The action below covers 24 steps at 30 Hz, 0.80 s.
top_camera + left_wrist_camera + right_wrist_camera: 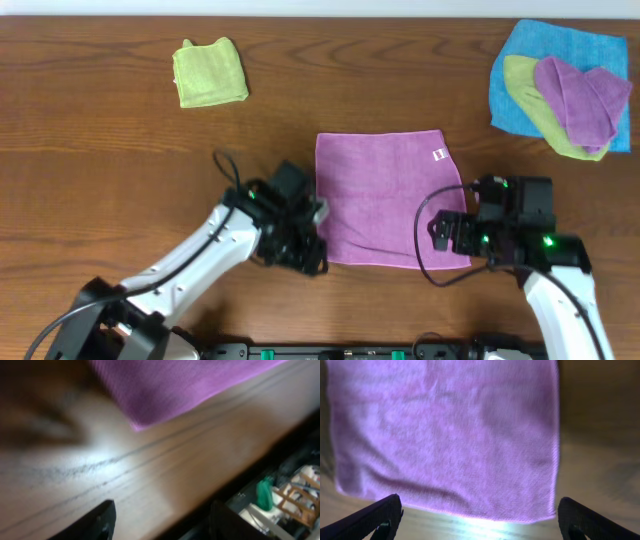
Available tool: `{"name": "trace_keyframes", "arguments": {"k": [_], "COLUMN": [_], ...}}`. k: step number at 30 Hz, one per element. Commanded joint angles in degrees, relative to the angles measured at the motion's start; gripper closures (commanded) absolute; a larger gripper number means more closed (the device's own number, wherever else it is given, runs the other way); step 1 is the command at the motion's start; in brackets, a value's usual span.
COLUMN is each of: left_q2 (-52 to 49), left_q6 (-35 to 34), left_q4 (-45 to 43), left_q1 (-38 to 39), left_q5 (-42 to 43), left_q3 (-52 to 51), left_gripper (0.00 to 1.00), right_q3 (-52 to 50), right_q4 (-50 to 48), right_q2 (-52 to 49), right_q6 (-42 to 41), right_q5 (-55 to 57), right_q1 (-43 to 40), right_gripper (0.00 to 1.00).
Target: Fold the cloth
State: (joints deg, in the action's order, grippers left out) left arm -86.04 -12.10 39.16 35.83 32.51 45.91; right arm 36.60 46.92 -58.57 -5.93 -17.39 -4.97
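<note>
The lilac-purple cloth (385,200) lies flat and spread out at the middle of the table, with a small white tag near its far right corner. My left gripper (305,250) is open and empty just off the cloth's near left corner. In the left wrist view the corner of the cloth (150,395) sits ahead of the open jaws (162,520). My right gripper (450,235) is open and empty at the cloth's near right corner. In the right wrist view the cloth's near edge (450,450) lies just ahead of the open jaws (480,522).
A folded lime-green cloth (210,72) lies at the far left. At the far right a bright blue cloth (560,45) carries a green cloth (535,105) and a crumpled purple cloth (582,95). The table's near edge is close behind both grippers.
</note>
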Motion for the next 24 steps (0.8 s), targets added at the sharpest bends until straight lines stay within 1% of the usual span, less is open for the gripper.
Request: {"name": "trace_keyframes", "arguments": {"k": [1, 3, 6, 9, 13, 16, 18, 24], "left_q2": [0.7, 0.7, 0.7, 0.7, 0.6, 0.3, -0.2, -0.5], "left_q6": [-5.8, -8.8, -12.2, -13.6, -15.1, -15.7, -17.7, -22.3], "left_q4": [-4.9, -11.6, -20.5, -25.4, -28.4, -28.9, -28.9, -29.8], "left_q1": [0.8, 1.0, 1.0, 1.0, 1.0, 1.1, 1.5, 6.6], "left_q5": [-1.6, -1.4, -1.4, -1.5, -3.5, -3.8, -3.7, -5.5], "left_q3": [-6.2, -9.2, -11.3, -11.4, -11.4, -11.4, -11.5, -12.4], "left_gripper": [0.38, 0.36, 0.32, 0.3, 0.28, 0.27, 0.27, 0.27], "right_q3": [-4.0, -6.3, -8.1, -8.1, -8.1, -8.1, -8.2, -9.6], "right_q4": [0.5, 0.3, -0.2, -1.4, -2.4, -2.8, -3.3, -4.6], "right_q2": [3.8, 5.0, 5.6, 5.6, 5.6, 5.4, 5.3, 3.2], "right_q6": [5.2, 7.5, 9.8, 9.9, 9.9, 9.9, 9.9, 9.6], "right_q5": [-11.4, -14.5, -15.9, -16.0, -15.3, -14.2, -14.1, -11.8], "right_q1": [-5.4, -8.8, -13.4, -15.5, -16.3, -16.4, -16.5, -16.5], "right_gripper": [0.01, 0.01, 0.01, 0.01, 0.01, 0.01, 0.01, 0.01]}}
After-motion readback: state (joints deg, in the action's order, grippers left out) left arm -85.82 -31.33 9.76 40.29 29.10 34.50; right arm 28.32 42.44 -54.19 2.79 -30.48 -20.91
